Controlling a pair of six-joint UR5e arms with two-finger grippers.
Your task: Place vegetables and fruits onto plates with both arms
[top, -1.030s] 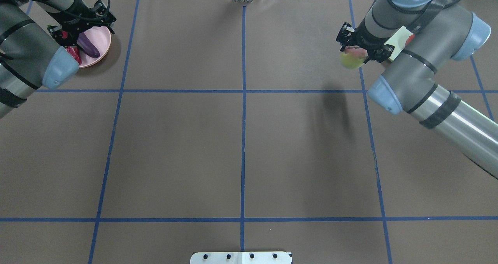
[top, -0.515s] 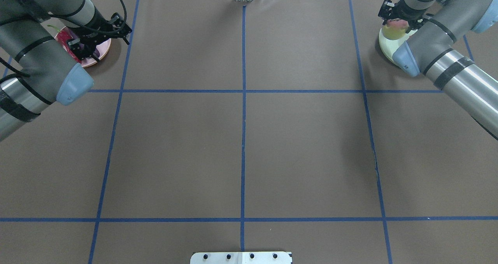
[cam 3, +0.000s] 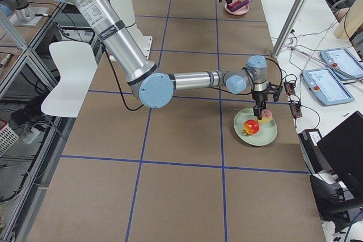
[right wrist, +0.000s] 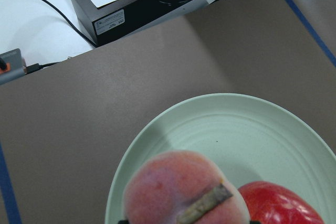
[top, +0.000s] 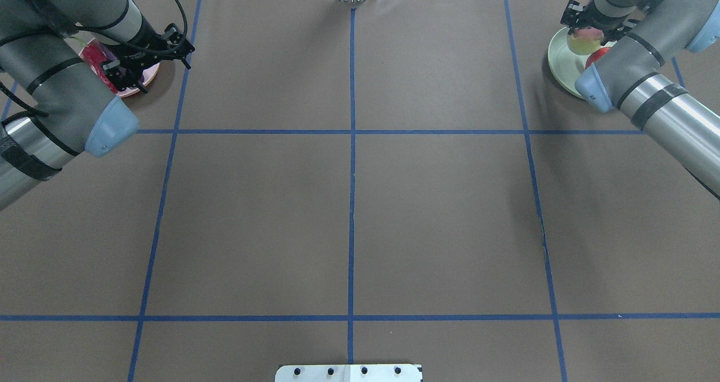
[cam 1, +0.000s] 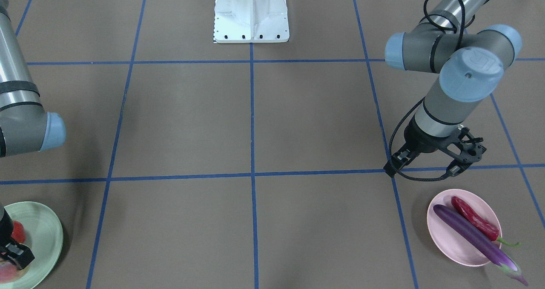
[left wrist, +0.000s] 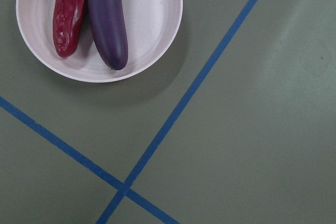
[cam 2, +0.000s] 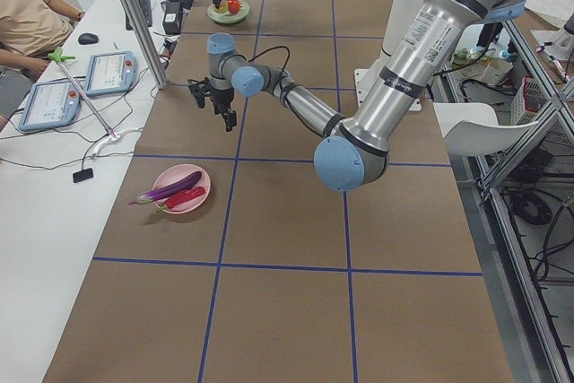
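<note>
Right gripper (top: 589,26): clamped on the peach (right wrist: 178,192), jaws either side of it, low over the green plate (right wrist: 236,129) at the far right corner of the desk (top: 349,202). Earlier it carried the peach over bare desk, short of the plate. Now the fruit hangs just beside the pomegranate (cam 3: 251,126), which lies on the plate. Cannot tell whether the peach touches the plate yet. Its stem end faces up toward the wrist camera. It is round, so no long axis to speak of.

Left gripper (cam 1: 422,169): jaws apart, nothing in them. A second ago it was above the pink plate (cam 1: 447,238) with the eggplant (cam 1: 472,238). It has since moved a little toward the middle of the desk, clear of the rim.

Eggplant lies flat on the pink plate, far left corner. Long axis runs diagonally, calyx end pointing far and left and overhanging the rim. Chili (cam 1: 472,218) lies alongside it, parallel, green stem the same way.

Judgement: vegetables are done and one fruit is plated. What remains looks like letting go of the peach without nudging the pomegranate.
</note>
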